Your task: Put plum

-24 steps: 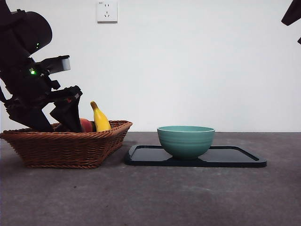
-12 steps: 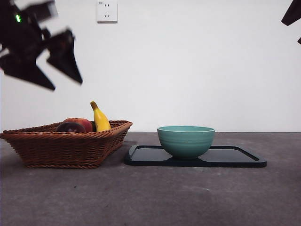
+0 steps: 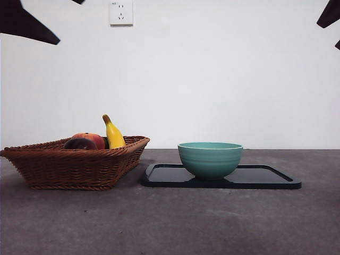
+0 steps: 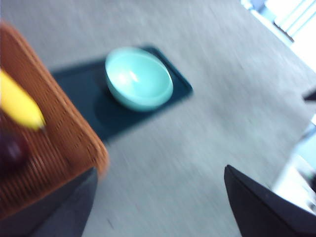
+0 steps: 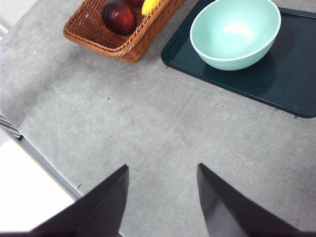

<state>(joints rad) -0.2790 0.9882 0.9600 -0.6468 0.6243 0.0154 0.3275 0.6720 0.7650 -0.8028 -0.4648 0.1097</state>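
The plum (image 3: 79, 143), dark maroon and glossy, lies in the wicker basket (image 3: 74, 169) at the left, next to a red-orange fruit (image 3: 93, 139) and a yellow banana (image 3: 113, 134). In the blurred left wrist view my left gripper (image 4: 159, 170) hangs open and empty high above the table, with the plum (image 4: 11, 150) and the basket (image 4: 59, 148) off to one side. My right gripper (image 5: 162, 166) is open and empty too, high over bare table, well away from the plum (image 5: 118, 16).
A teal bowl (image 3: 210, 158) stands on a black tray (image 3: 265, 178) right of the basket. The left arm shows only as a black tip (image 3: 24, 24) at the top left corner, the right arm (image 3: 329, 16) at the top right.
My left gripper has risen out of the basket, up and to the left, with nothing in it. The plum stays in the basket. The right arm has not moved.
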